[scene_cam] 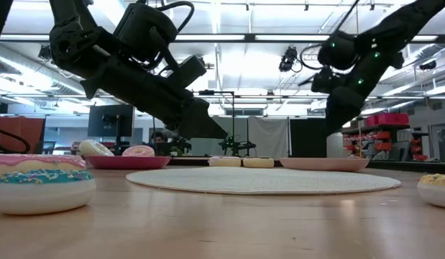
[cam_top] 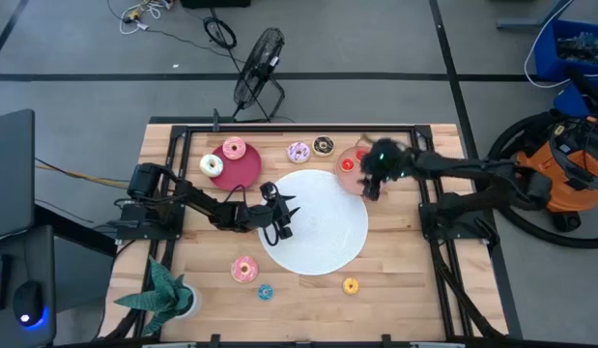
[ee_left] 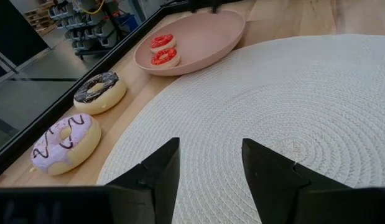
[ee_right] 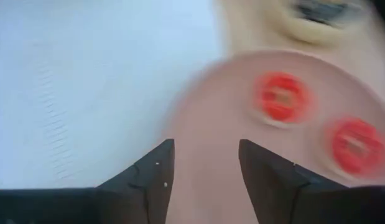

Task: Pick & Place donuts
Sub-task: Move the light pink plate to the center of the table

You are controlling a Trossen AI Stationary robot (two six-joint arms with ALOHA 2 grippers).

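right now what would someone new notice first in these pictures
The big white disc fills the middle of the table, with the left tool open and empty over its left edge. The right tool, also open, hangs above the salmon-pink plate holding two red donuts. Purple and chocolate-brown donuts sit beside the disc.

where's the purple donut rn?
High view: the purple donut sits on bare wood along the table's far edge, between the crimson plate and the chocolate donut, just off the white mat.
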